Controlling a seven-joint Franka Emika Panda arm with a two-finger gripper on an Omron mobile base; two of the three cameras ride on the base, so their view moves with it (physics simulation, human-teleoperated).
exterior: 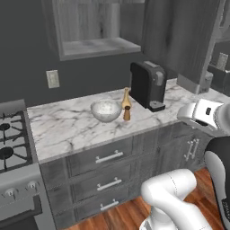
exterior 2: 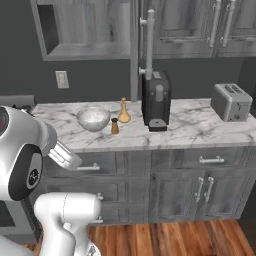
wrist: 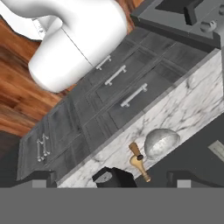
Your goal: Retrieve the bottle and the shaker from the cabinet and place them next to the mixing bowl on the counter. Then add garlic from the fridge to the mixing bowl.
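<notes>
Nearest lies a red-brown wood floor (exterior 2: 165, 240), then a bank of grey drawers (exterior: 110, 157) with pale bar handles under the white marble worktop (exterior: 67, 128). At the worktop's left end stands a stove (exterior: 9, 143); toward its right end a toaster (exterior 2: 231, 101) sits well apart from the rest. Around the middle, between front and back edges, the mixing bowl (exterior: 106, 110) stands with the shaker (exterior: 127, 113) just beside it and the bottle (exterior: 126, 99) just behind the shaker; a black coffee machine (exterior: 148, 85) stands near the back wall. The front strip of the worktop is bare. Above, the cabinet (exterior: 96, 27) shows its open niche. The pincer (wrist: 109, 180), seen in the hand view, is spread wide, holding nothing and away from the worktop.
</notes>
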